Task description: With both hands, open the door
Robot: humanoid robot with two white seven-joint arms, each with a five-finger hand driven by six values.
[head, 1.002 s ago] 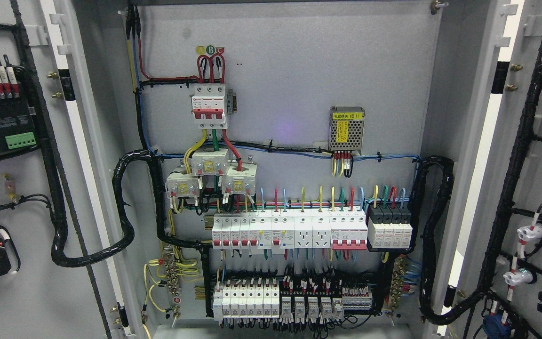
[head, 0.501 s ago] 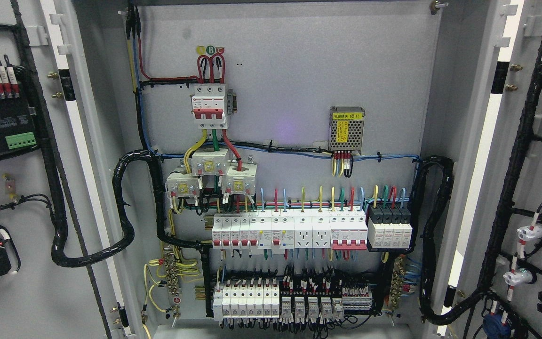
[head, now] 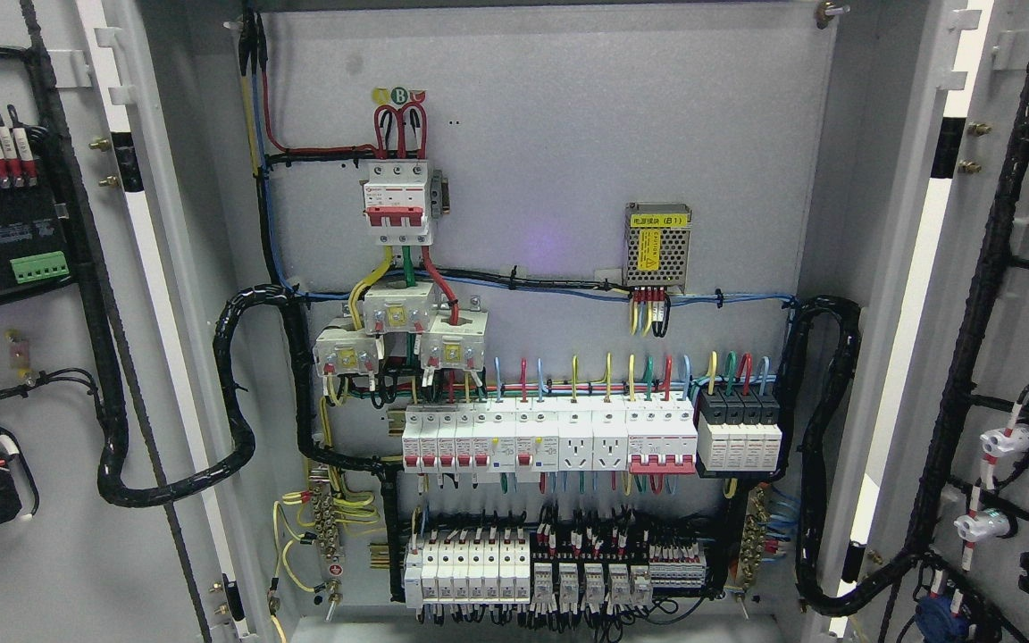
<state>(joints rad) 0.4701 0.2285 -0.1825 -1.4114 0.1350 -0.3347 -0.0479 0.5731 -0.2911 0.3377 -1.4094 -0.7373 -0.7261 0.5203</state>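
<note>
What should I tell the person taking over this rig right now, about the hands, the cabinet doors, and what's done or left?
Hands: neither robot hand shows in the head view, so their state is unknown.
Doors: the left door is swung wide open at the picture's left, its inner face with wiring toward the camera. The right door is likewise swung open at the right.
Cabinet: the back panel is fully exposed, with the main breaker, the power supply and the breaker row in plain sight.
Done: both doors appear open.
Left: seemingly nothing on the doors; locate both arms before moving.

Head view, close, facing cabinet interior [head: 550, 223]
</note>
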